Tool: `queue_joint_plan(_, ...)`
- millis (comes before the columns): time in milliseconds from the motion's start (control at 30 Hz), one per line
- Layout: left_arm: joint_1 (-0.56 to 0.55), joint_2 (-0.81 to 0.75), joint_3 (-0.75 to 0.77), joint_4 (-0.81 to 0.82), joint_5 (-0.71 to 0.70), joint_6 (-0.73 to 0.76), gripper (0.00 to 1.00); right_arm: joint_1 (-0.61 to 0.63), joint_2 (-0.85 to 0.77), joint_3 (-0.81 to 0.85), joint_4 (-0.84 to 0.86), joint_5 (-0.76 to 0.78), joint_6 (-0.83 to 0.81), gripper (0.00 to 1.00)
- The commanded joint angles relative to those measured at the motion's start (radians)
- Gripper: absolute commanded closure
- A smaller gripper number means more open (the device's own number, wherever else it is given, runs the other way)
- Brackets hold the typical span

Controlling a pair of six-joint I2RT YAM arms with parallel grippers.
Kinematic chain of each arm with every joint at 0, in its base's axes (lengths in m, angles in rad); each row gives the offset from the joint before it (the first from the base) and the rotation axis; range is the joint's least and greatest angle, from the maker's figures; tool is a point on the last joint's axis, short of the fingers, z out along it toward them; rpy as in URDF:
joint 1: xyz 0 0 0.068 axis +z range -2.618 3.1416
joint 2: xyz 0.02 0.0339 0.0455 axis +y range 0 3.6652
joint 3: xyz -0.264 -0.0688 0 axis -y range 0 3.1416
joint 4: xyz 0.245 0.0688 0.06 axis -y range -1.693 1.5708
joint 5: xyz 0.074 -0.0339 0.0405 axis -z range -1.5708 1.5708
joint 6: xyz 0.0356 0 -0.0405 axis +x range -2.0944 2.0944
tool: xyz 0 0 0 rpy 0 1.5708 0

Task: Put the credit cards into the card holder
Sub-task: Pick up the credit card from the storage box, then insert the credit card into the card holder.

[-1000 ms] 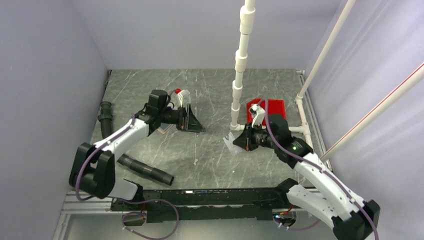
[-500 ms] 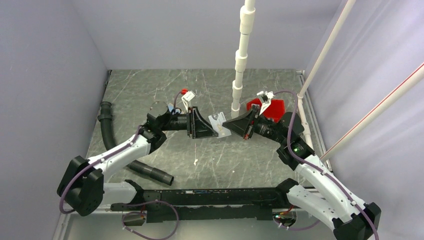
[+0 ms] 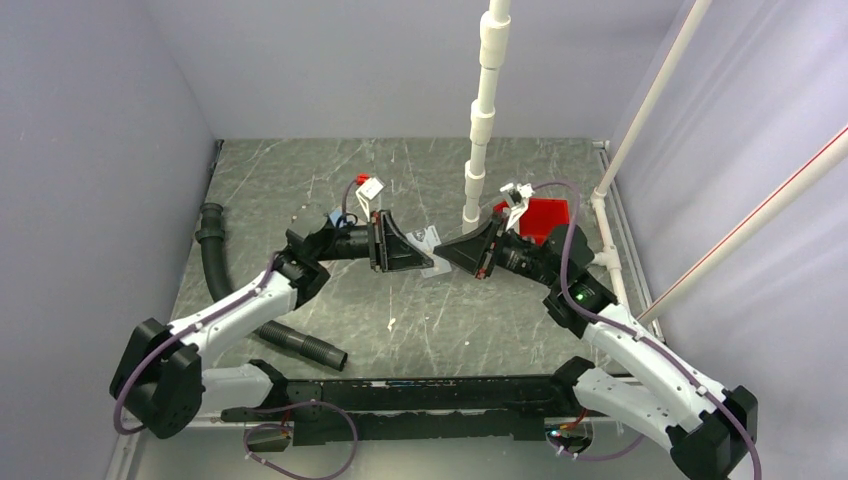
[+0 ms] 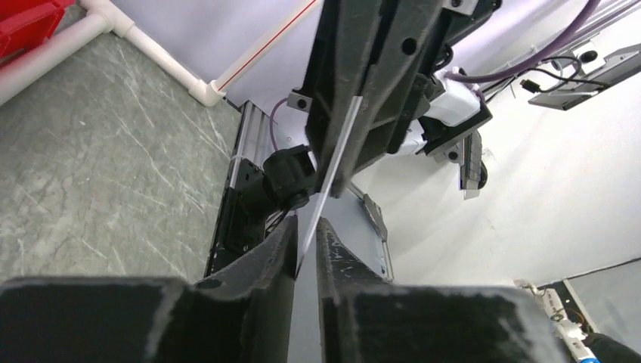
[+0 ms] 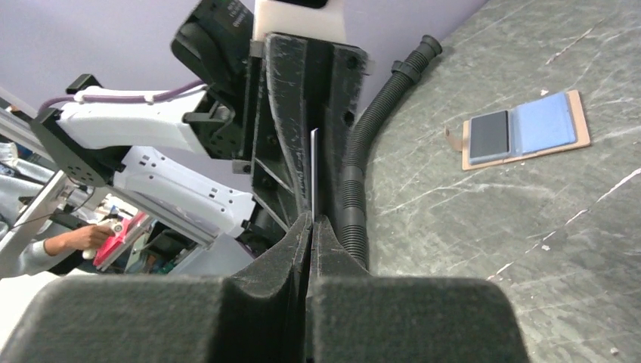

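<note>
A pale credit card [image 3: 431,245] hangs in the air between both grippers over the middle of the table. My right gripper [image 3: 447,252] is shut on one edge of it; the card [image 5: 313,174] rises edge-on from the pinched fingertips [image 5: 312,219]. My left gripper [image 3: 424,258] faces it from the left. Its jaws [image 4: 306,227] stand narrowly around the card's [image 4: 336,159] other edge, and a thin gap shows beside the card. The card holder [image 5: 521,132] lies open and flat on the table, blue-grey inside up, behind the left arm.
A red tray [image 3: 545,215] sits at the back right. A white pipe post [image 3: 478,150] stands just behind the grippers. A black corrugated hose [image 3: 215,255] runs along the left side and curves on to near the left arm's base.
The right gripper lifted the card higher and carried it left. The left gripper swung right from the card holder and closed from wide open to narrow around the card.
</note>
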Motion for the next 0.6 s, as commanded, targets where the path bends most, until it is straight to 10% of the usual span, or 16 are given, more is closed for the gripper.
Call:
queue_joint_plan(0, 0.034, -0.086, 0.043, -0.050, -0.051, 0.051, 0.93, 0.042, 0.036, 0.039, 0.022, -0.002, -0.031, 1.00)
queue_joint_plan(100, 0.087, -0.144, 0.065, -0.223, -0.071, 0.121, 1.00, 0.078, 0.079, 0.101, -0.088, 0.068, -0.113, 0.93)
queue_joint_plan(233, 0.286, -0.178, 0.215, -0.941, -0.222, 0.327, 1.00, 0.134, 0.159, 0.235, -0.339, 0.396, -0.230, 0.44)
queue_joint_plan(333, 0.496, -0.087, 0.309, -1.345, -0.355, 0.477, 1.00, 0.200, 0.256, 0.256, -0.299, 0.543, -0.326, 0.40)
queue_joint_plan(567, 0.853, 0.091, 0.227, -1.237, -0.128, 0.540, 1.00, 0.290, 0.736, 0.566, -0.243, 0.590, -0.438, 0.45)
